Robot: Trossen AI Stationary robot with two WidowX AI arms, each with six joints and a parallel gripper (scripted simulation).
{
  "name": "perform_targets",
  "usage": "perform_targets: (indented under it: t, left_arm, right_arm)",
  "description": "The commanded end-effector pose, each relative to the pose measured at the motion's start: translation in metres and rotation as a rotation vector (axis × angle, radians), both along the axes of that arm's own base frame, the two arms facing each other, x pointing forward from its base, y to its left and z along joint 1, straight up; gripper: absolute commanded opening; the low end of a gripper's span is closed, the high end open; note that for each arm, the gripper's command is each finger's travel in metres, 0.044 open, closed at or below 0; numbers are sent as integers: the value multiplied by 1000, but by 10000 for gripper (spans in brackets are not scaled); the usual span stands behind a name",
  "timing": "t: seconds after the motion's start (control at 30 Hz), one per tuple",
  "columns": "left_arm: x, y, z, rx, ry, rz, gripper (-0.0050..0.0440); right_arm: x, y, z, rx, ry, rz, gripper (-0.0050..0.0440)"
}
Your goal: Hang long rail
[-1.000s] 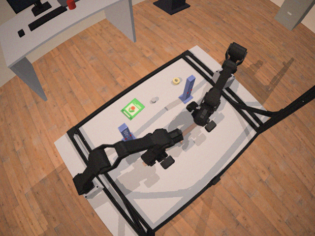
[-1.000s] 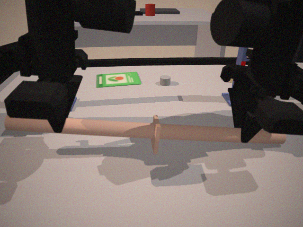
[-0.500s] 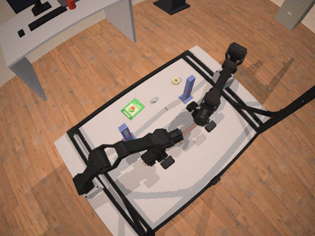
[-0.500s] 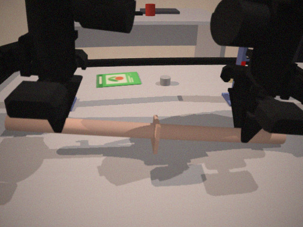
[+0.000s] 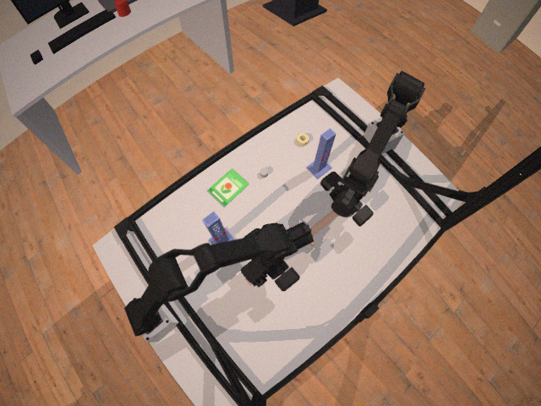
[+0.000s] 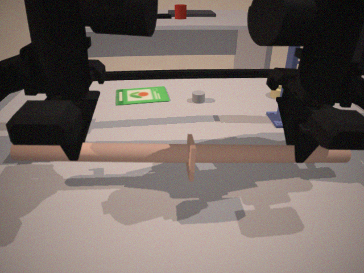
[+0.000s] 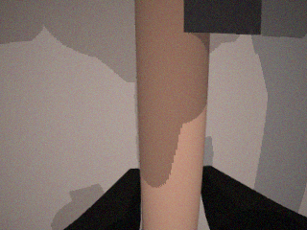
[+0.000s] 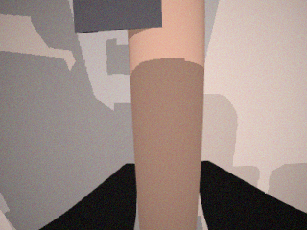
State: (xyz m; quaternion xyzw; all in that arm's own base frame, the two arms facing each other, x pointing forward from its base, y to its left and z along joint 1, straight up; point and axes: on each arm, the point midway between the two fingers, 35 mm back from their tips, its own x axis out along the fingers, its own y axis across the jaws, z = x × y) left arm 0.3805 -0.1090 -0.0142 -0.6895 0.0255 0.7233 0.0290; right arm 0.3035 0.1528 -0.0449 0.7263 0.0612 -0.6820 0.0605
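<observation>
Across the middle of the exterior view, the long rail (image 5: 324, 222) (image 6: 123, 152) (image 7: 168, 96) (image 8: 165, 120) hangs roughly level above the counter (image 5: 331, 279) (image 6: 176, 249), its shadow apart below. The left gripper (image 5: 266, 268) (image 6: 73, 152) (image 7: 170, 176) and right gripper (image 5: 345, 205) (image 6: 302, 155) (image 8: 167, 172) both have their jaws closed on it, near opposite ends. So the pick-up looks done; carrying, seating both hooks at the red-marked slots, releasing and backing away remain. The left post (image 5: 214, 225) and right post (image 5: 324, 150) (image 6: 290, 57) stand without it. The rail is smooth, round and tan, perhaps wooden, with a thin flat fin (image 6: 191, 158) midway; the hooks cannot be made out. Both posts are matte blue, square-edged uprights on flat feet. Nearby sit a flat green card (image 5: 227, 187) (image 6: 142, 95) and a plain grey cylinder (image 5: 264, 172) (image 6: 198, 96).
</observation>
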Motion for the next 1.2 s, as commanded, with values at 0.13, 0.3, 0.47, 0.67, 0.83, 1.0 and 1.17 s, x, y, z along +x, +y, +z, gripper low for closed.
perform_targets:
  t: [0.13, 0.3, 0.47, 0.67, 0.83, 1.0, 1.17]
  left_arm:
    - [-2, 0, 8, -11, -52, 2, 0]
    - [-2, 0, 8, -11, -54, 2, 0]
    - [-2, 0, 8, -11, -54, 2, 0]
    - [-2, 0, 8, -11, -54, 2, 0]
    - [-1, 0, 1, -11, -54, 2, 0]
    - [-1, 0, -1, -11, -54, 2, 0]
    - [-1, 0, -4, -11, -53, 1, 0]
  right_arm:
    - [-1, 0, 24, 0, 42, -2, 0]
    - [-1, 0, 25, 0, 44, -2, 0]
    - [-1, 0, 25, 0, 44, -2, 0]
    - [-1, 0, 25, 0, 44, -2, 0]
    - [-1, 0, 17, 0, 44, -2, 0]
    - [0, 0, 15, 0, 44, -2, 0]
    - [0, 0, 12, -1, 46, -2, 0]
